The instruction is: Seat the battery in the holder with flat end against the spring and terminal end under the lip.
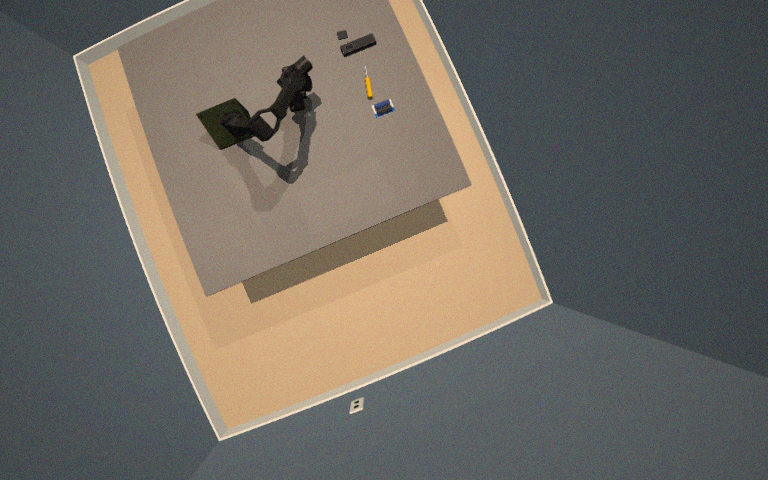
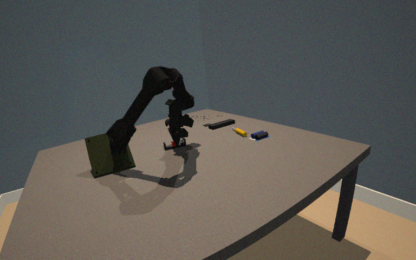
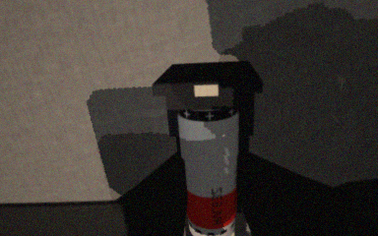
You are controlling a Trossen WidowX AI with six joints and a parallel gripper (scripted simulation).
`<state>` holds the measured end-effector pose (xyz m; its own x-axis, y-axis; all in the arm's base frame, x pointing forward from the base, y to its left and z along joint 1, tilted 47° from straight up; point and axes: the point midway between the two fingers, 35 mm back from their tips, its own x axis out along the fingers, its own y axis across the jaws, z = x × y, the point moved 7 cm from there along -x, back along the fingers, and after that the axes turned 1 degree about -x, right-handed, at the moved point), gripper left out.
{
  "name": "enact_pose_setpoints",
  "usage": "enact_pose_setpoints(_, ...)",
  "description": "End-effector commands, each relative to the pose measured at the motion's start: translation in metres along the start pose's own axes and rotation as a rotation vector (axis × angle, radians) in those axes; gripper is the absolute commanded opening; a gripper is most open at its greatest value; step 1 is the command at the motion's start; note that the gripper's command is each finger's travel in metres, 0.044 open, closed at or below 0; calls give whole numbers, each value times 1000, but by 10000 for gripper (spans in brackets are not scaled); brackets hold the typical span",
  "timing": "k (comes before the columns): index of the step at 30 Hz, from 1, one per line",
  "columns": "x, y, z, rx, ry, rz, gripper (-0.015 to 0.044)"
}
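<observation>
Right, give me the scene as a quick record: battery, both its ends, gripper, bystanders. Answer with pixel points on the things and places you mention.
battery: gray and red [image 2: 173,143] [image 3: 212,162], lying lengthwise in the black holder [image 2: 164,146] [image 3: 212,74]
terminal end: at the lip, its nub out of sight
flat end: outside the wrist view; spring contact cannot be confirmed
gripper [image 1: 298,105] [image 2: 177,142] [image 3: 208,159]: down at the battery, partly open; grip or release unclear
bystanders: yellow-handled tool [image 1: 368,87] [image 2: 241,131], black bar [image 1: 357,45] [image 2: 221,124], both apart from the holder
seating: looks close, not verified
</observation>
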<state>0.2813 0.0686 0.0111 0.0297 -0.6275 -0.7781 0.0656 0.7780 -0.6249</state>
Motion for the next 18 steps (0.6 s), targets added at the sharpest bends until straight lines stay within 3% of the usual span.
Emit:
enact_pose_setpoints(1, 0, -1, 1, -2, -2, -1, 127)
enact_pose_setpoints(3, 0, -1, 1, -2, -2, -1, 177)
enact_pose_setpoints(15, -15, 2, -1, 1, 0, 2, 177)
enact_pose_setpoints(18, -25, 4, 0, -5, -3, 0, 256)
